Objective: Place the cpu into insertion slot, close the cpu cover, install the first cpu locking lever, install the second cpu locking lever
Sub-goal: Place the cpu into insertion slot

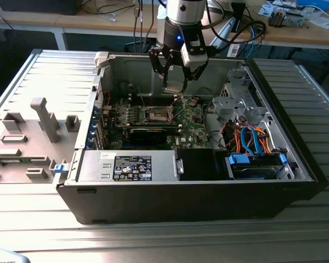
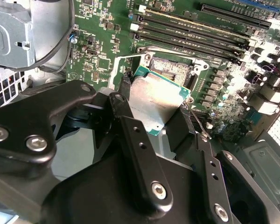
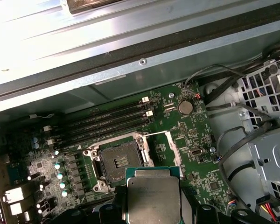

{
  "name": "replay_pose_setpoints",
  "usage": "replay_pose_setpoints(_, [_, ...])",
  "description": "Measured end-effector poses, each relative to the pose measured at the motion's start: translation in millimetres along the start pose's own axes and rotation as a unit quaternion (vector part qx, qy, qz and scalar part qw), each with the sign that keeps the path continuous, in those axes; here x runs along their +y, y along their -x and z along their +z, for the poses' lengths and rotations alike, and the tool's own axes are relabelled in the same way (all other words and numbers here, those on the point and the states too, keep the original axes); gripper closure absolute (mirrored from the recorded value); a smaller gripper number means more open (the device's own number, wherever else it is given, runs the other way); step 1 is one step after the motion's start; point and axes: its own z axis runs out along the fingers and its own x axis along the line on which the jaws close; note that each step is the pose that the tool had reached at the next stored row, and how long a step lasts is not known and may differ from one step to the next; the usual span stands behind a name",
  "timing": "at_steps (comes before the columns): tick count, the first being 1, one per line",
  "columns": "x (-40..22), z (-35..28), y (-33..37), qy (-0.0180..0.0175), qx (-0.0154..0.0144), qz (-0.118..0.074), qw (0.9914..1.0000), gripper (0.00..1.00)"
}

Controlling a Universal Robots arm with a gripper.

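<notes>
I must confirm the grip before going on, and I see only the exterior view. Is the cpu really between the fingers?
Observer: Yes. In the second wrist view the gripper is shut on two opposite edges of the cpu, with its metal top facing the camera.
Operator: Is the socket free?
Observer: In the first wrist view the socket is empty.
Operator: And the cover?
Observer: The cover stands open beside the socket.

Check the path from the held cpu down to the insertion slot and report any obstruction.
Nothing visible blocks it. The gripper holds the cpu above the motherboard; the insertion slot lies bare, and the cpu cover is swung open beside it.
</notes>
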Motion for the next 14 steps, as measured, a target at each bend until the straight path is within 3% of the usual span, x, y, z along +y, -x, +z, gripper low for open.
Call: replay_pose_setpoints(14, [-0.1,3.7,0.0,0.0000,0.0000,0.000,1.00000,0.45])
